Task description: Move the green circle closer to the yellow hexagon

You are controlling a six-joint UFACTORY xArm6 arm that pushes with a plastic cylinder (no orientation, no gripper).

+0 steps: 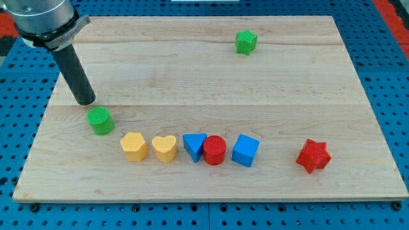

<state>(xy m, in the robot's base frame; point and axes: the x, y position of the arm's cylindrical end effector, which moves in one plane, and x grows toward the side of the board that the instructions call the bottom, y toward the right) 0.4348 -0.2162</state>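
Observation:
The green circle (100,121) stands on the wooden board (211,83) at the view's left. The yellow hexagon (133,146) lies just down and to the right of it, a small gap apart. My tip (85,102) is on the board just above and slightly left of the green circle, very close to it; whether it touches I cannot tell.
A row runs right from the hexagon: yellow heart (164,148), blue triangle (193,146), red circle (215,151) touching it, blue cube (245,151). A red star (313,156) is at the lower right. A green star (245,41) is near the top.

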